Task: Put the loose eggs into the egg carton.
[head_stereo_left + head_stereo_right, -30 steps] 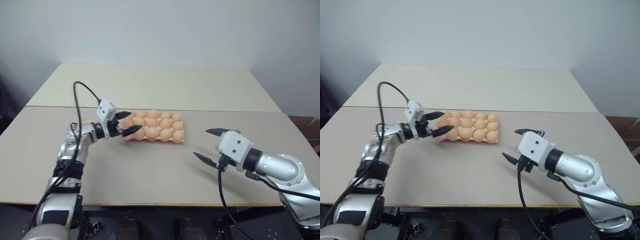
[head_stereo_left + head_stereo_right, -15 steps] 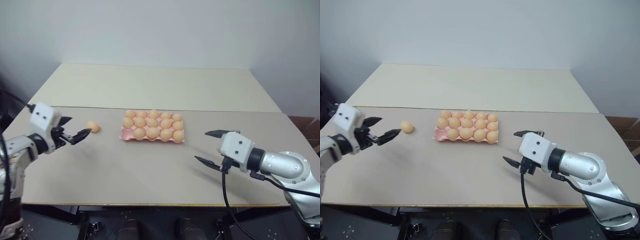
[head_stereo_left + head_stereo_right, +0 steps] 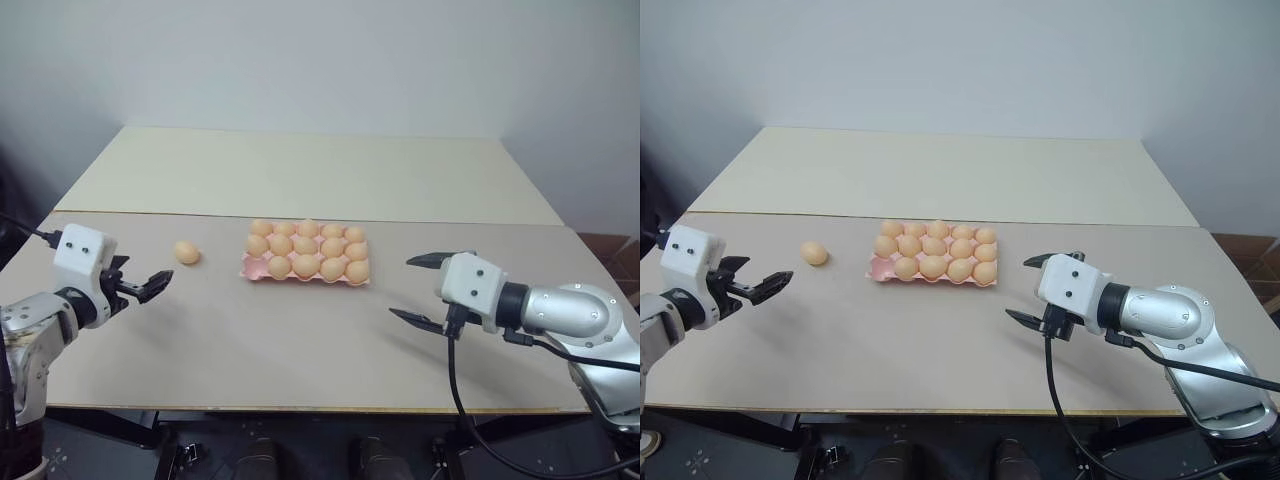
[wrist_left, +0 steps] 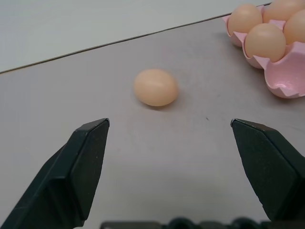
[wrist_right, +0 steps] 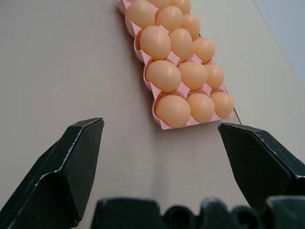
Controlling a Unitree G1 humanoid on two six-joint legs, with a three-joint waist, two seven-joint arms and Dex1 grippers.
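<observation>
One loose egg (image 3: 186,252), light orange, lies on the grey table left of the egg carton (image 3: 250,266). The pink carton holds several eggs, and its front-left corner cup (image 4: 286,78) is bare. My left gripper (image 3: 150,285) hovers open near the table's left edge, short of the loose egg (image 4: 156,87), which sits beyond the gap between its fingers (image 4: 81,162). My right gripper (image 3: 402,288) stands open to the right of the carton (image 5: 164,126), pointing toward it with nothing between its fingers (image 5: 71,162).
The grey table (image 3: 300,350) runs to a front edge just below both arms. Behind it a second, cream table (image 3: 300,170) meets it along a seam. A brown cardboard box (image 3: 615,255) stands beyond the right edge.
My left arm has drawn away from the carton's left end, out to the left and slightly toward the front. The loose egg, hidden behind that hand before, has come into sight. The right gripper stayed put.
</observation>
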